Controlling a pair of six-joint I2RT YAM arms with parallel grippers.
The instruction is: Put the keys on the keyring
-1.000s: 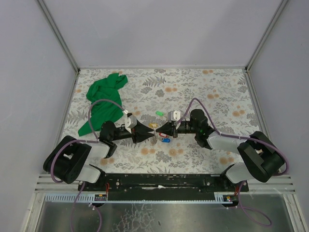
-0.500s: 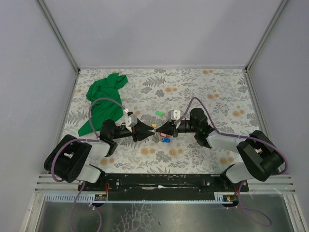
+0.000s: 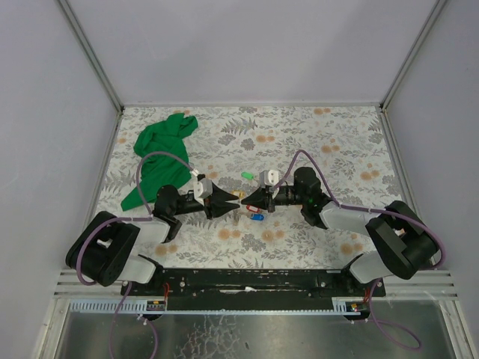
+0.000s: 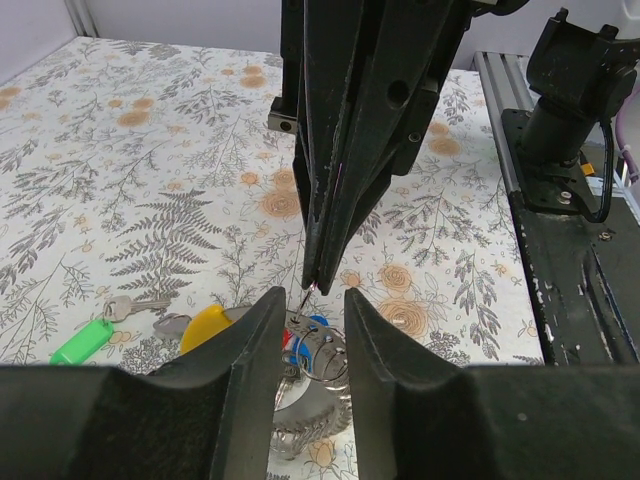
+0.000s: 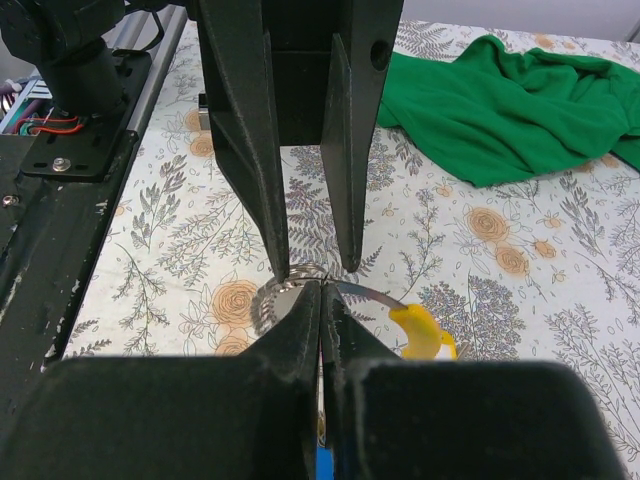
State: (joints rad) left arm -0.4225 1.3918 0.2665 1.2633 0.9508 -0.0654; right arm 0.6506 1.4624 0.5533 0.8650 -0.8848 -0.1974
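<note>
Left gripper [image 3: 233, 200] and right gripper [image 3: 246, 203] meet tip to tip mid-table over the keyring [image 4: 322, 353]. The ring sits in the gap between the left jaws, with the red-tagged key [image 3: 252, 209] and blue-tagged key [image 3: 257, 218] bunched at it. Left jaws partly apart, can't tell if they touch the ring; right jaws pressed together at the ring, what they pinch unclear. Yellow-tagged key [image 5: 420, 332] just beside the ring, green-tagged key [image 3: 247, 176] lies apart farther back, green cloth [image 3: 161, 153] well off left.
</note>
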